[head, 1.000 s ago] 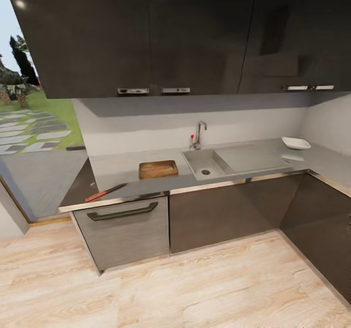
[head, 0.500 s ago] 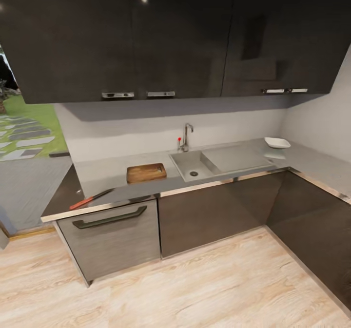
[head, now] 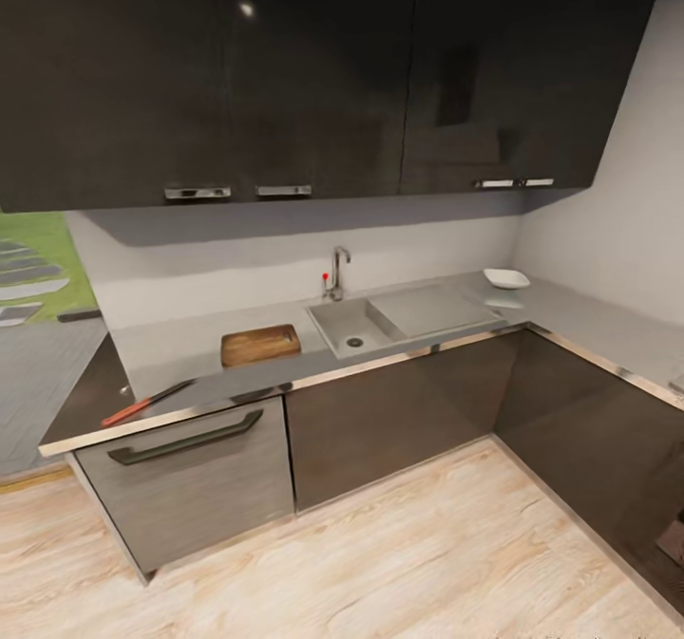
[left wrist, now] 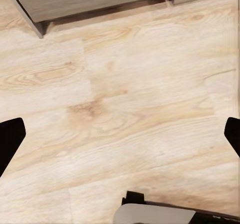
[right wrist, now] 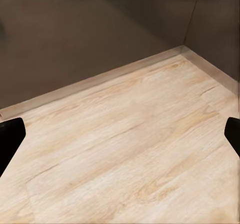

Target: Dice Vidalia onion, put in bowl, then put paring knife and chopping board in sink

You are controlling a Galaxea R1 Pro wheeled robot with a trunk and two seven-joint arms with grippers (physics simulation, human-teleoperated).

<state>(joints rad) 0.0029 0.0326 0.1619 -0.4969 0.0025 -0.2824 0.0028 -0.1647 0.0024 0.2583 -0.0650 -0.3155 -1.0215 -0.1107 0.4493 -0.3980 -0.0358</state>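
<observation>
The robot stands back from the countertop (head: 190, 345), so both grippers, the left (left wrist: 120, 134) and the right (right wrist: 120, 134), hang wide open over the pale wood floor (left wrist: 130, 99), holding nothing. The brown wooden chopping board (head: 260, 345) lies just beside the steel sink (head: 353, 327). The slim paring knife (head: 144, 403) rests near the counter edge, the white bowl (head: 505, 278) lies close by the drainboard, and I cannot see any onion in the basin.
</observation>
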